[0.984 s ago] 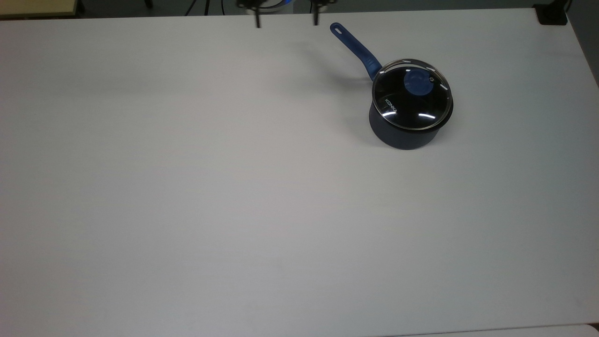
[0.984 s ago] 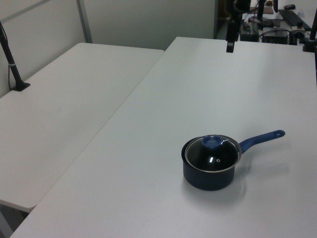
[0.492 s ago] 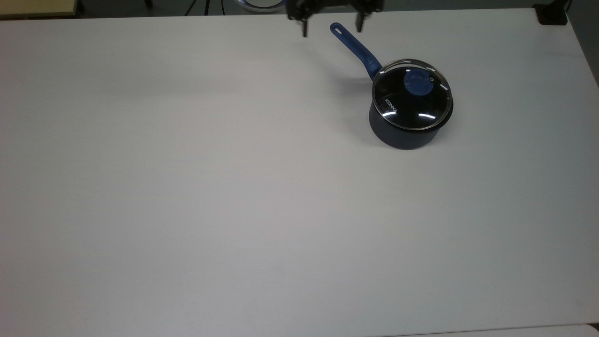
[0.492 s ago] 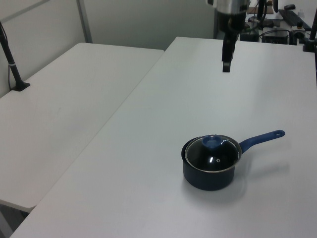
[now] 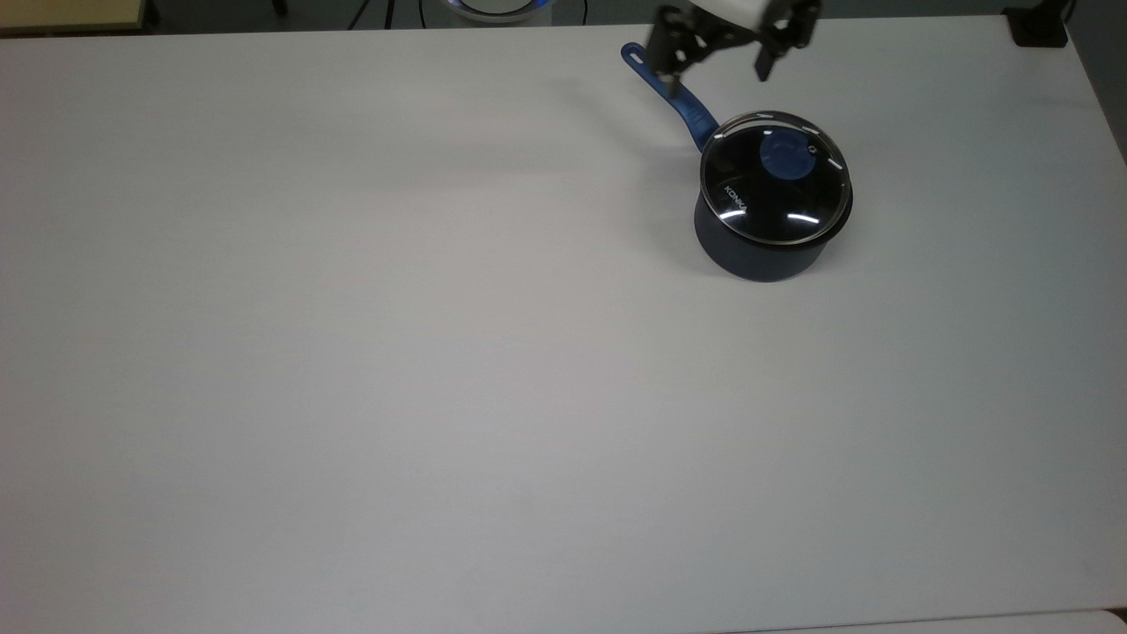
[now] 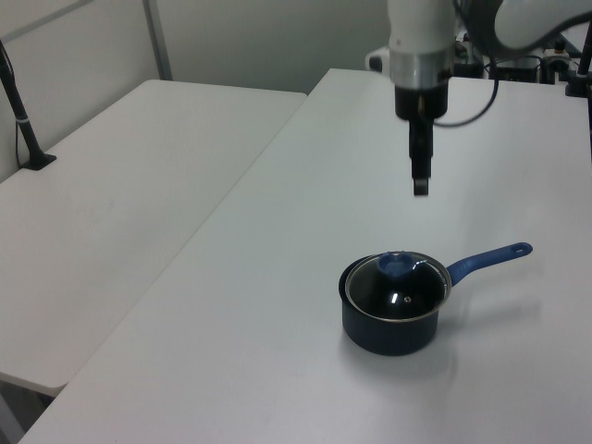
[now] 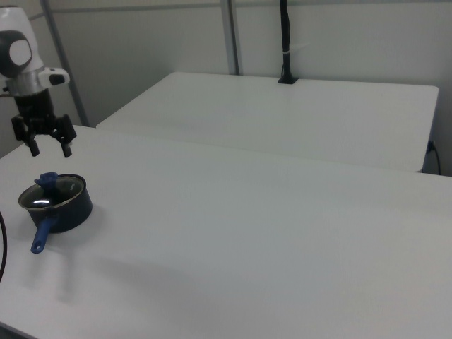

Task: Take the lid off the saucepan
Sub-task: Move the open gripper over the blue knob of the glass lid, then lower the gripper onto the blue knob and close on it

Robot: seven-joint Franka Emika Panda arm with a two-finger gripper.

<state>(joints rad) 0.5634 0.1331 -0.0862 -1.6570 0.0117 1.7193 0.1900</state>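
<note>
Two white tables (image 6: 277, 231), grey partitions (image 7: 339, 35)

arm: glossy white rounded Franka arm (image 6: 421, 37) with grey joint seams | wrist: silver-grey metal band above a black flange | hand: black two-finger gripper (image 7: 49, 146), slim dark jaws set apart | cable: thin black cable (image 6: 472, 102) looping beside the wrist

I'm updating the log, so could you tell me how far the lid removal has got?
Nothing is done yet: the lid sits on the saucepan. In hand: the open hand hangs above the saucepan. Left: gripping the blue knob and lifting.
</note>
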